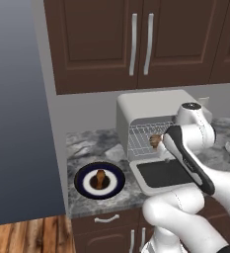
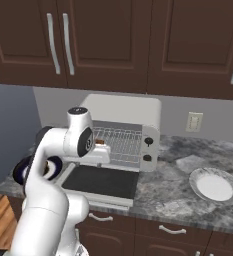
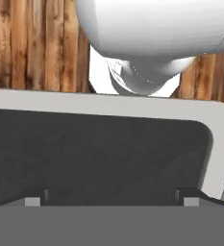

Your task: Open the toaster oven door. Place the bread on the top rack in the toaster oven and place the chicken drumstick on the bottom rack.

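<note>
Inside the toaster oven (image 1: 151, 123), bread (image 1: 156, 141) sits on the top rack (image 2: 119, 136), my gripper (image 3: 111, 201) spread empty over the dropped door (image 2: 102, 181); next I'd fetch the chicken drumstick (image 1: 101, 178) off the plate (image 1: 83, 184)

A light grey toaster oven (image 2: 125, 131) stands on a grey marbled counter (image 2: 173, 185), below dark brown wall cabinets (image 2: 138, 45) with silver handles. The toaster oven door (image 2: 102, 182) lies folded down flat, dark glass facing up, reaching toward the counter's front edge. Inside, a silver wire rack (image 2: 119, 137) is visible, with a small brown lump (image 2: 100, 142) at its left end, partly hidden by the white robot arm (image 2: 63, 150) that reaches in from the lower left. Two dark knobs sit on the oven's right side. To the right, well apart, rests a white plate (image 2: 215, 186). A dark-rimmed plate (image 2: 24, 170) peeks out behind the arm at left. A wall outlet (image 2: 193, 121) is mounted behind.
</note>
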Available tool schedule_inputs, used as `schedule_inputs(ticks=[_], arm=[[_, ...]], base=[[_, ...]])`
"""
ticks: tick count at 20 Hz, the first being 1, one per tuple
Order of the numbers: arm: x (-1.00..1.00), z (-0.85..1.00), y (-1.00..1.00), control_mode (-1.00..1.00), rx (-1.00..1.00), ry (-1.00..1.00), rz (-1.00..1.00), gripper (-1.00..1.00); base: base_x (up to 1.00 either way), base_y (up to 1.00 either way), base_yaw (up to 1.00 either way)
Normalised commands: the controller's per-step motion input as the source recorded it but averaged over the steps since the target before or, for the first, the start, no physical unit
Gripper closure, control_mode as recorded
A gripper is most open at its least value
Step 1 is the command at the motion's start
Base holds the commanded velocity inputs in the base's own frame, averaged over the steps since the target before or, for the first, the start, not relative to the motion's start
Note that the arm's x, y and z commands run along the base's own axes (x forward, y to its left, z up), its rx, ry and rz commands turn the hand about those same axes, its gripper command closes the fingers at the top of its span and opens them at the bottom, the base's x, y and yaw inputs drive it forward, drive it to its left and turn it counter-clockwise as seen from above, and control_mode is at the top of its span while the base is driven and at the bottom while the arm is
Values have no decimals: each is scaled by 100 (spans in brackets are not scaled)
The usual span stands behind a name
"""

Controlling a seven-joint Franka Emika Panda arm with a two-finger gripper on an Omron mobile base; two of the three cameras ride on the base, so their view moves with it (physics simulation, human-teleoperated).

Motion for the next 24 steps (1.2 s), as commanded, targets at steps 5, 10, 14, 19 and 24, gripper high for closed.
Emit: schedule_inputs(ticks=[5, 10, 14, 19, 24], arm=[[64, -20, 0, -100, 0, -1, -21, -100], [67, -3, 0, -100, 0, -4, -7, -100], [55, 0, 0, -100, 0, -8, 0, -100], [14, -5, -4, -100, 0, -16, 0, -100], [-87, -5, -16, -100, 1, -10, 0, -100]], base=[[0, 0, 0], [0, 0, 0], [0, 0, 0], [0, 0, 0], [0, 0, 0]])
